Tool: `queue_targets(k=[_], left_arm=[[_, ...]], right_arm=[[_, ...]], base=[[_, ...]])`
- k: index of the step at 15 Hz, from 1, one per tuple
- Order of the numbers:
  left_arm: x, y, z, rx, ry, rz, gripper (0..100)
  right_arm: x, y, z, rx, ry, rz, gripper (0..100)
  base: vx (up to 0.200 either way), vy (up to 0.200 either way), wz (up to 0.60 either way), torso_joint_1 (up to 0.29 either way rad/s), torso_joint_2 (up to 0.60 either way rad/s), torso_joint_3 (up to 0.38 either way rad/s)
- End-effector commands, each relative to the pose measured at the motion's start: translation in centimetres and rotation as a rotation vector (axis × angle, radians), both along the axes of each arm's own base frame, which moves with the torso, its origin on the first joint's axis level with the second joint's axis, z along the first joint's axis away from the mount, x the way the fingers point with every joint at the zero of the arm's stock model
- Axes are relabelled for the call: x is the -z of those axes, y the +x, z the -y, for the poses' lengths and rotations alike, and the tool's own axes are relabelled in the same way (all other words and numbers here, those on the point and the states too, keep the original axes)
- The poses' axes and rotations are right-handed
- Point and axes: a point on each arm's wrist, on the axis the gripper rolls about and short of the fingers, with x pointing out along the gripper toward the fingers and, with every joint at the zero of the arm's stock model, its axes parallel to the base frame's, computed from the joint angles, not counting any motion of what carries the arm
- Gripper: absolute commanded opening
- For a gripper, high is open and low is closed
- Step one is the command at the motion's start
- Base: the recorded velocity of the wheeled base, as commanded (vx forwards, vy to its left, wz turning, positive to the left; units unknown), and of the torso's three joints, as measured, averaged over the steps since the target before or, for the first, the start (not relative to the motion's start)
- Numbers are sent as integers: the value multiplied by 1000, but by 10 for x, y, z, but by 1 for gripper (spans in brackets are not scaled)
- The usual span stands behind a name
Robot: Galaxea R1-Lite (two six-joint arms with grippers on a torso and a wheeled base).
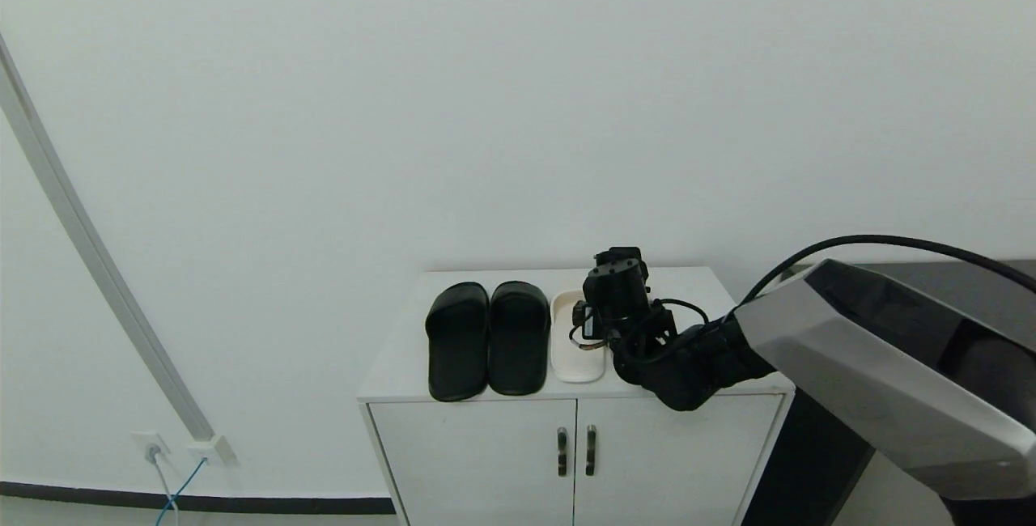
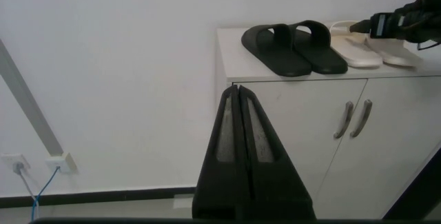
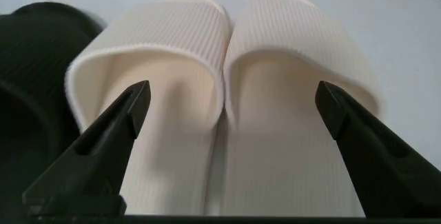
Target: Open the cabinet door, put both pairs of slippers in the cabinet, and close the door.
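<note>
A pair of black slippers (image 1: 488,337) lies side by side on top of the white cabinet (image 1: 405,356); they also show as the black slippers (image 2: 295,45). Beside them lies a pair of cream slippers (image 3: 227,114), partly hidden in the head view behind my right arm, one cream slipper (image 1: 571,338) showing. My right gripper (image 3: 231,110) is open, its fingers spread wide, one at the opening under each cream strap. The cabinet's two doors (image 1: 486,461) are closed, with dark handles (image 1: 575,451) at the middle. My left gripper (image 2: 239,100) hangs shut, low and left of the cabinet.
A white wall stands behind the cabinet. A slanted white conduit (image 1: 97,267) runs down to wall sockets (image 1: 150,445) with cables at the left. A dark surface (image 1: 955,275) lies to the cabinet's right.
</note>
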Motion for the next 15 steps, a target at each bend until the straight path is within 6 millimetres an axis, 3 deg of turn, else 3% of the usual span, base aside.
queue_targets(k=[1, 8, 9, 15], left_arm=[[0, 0, 0, -1, 0, -1, 0], [0, 0, 0, 0, 0, -3, 0], [0, 0, 0, 0, 0, -1, 0], [0, 0, 0, 0, 0, 0, 0]], right_arm=[[24, 18, 2, 22, -18, -12, 100], [31, 43, 2, 39, -20, 28, 100], [30, 43, 2, 39, -18, 29, 0], [25, 42, 4, 38, -28, 36, 0]], base=[[0, 0, 0, 0, 0, 0], [0, 0, 0, 0, 0, 0], [0, 0, 0, 0, 0, 0], [0, 0, 0, 0, 0, 0]])
